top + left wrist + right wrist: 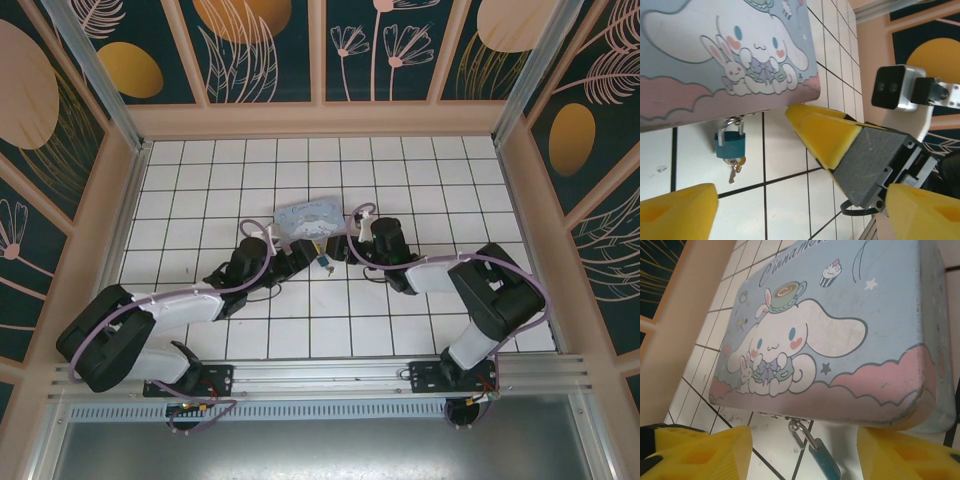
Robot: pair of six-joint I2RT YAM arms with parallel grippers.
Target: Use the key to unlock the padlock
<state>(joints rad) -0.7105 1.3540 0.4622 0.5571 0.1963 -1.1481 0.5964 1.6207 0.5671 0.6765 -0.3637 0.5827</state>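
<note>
The padlock (730, 144) hangs by its shackle (732, 124) from the front edge of the tin box (312, 216), which rests on the tiled floor (400, 300) just ahead of both arms. The padlock body lies over a white tile, just beside the edge of the box. The key (734, 170) sits in the end of the padlock body opposite the shackle, with its bow pointing away from the box. The left gripper (801, 197) is spread wide: in the left wrist view its two yellow fingers (677, 212) occupy the lower corners, well apart. The padlock and key lie ahead of this gripper, closer to the finger on the left side of that view, and touch neither finger. The right gripper (805, 440) is also spread. In the right wrist view the padlock lies between its two fingertips with a gap to each, and no contact is visible. In the left wrist view one finger of the right gripper reaches in from the right. Its tip is close to the corner of the box and apart from the padlock. In the top view the two grippers meet from opposite sides at the padlock, just in front of the box. Whether the shackle is locked or released cannot be told.
</note>
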